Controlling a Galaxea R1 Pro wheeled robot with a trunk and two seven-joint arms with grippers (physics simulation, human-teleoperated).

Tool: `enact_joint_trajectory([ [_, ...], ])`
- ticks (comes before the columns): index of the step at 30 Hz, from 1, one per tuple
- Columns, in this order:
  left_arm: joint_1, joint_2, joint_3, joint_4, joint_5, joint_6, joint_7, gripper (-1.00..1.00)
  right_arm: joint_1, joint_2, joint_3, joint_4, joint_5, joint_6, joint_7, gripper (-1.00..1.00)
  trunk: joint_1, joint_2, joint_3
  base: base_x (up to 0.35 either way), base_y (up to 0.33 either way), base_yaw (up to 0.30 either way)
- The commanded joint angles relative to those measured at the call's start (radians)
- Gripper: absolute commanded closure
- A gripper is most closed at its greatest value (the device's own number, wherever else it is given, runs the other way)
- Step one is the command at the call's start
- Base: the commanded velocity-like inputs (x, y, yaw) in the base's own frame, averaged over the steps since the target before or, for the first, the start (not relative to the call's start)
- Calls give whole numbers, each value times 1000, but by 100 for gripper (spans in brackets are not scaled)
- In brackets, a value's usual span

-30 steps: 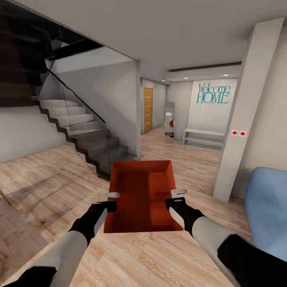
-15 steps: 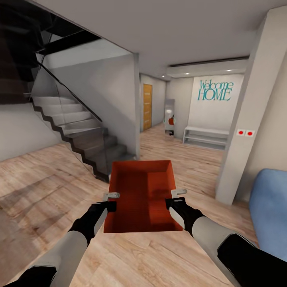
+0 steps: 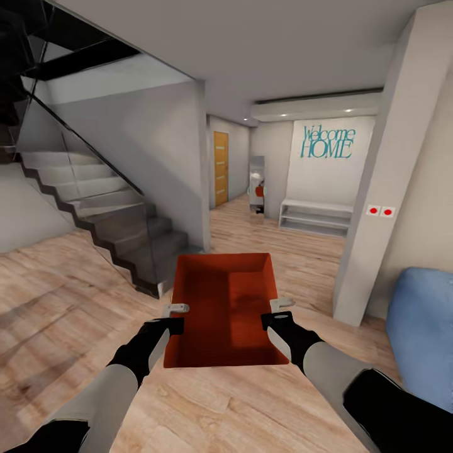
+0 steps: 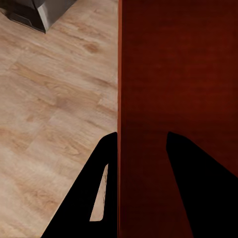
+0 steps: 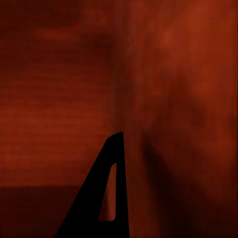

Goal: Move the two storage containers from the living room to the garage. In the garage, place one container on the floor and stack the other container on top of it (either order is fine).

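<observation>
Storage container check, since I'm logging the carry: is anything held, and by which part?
Yes: the storage container, left gripper on its left wall, right gripper on its right wall.

A home interior: staircase, "Welcome HOME" wall lettering, wood-plank flooring, blue sofa.
</observation>
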Motion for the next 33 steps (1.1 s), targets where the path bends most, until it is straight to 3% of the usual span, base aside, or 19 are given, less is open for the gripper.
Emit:
enact_joint_trajectory([
  [1,1,1,5,-1,22,4,6,100,-1,-17,-27,-3,28,-68,-61,100,1,-1,0,322,0,-240],
  [26,1,1,5,-1,22,4,6,100,-1,-17,-26,-3,29,-68,-61,100,1,-1,0,322,0,-241],
  [33,1,1,5,-1,22,4,7,100,-1,-17,-26,-3,30,-68,-61,100,1,-1,0,322,0,-50],
])
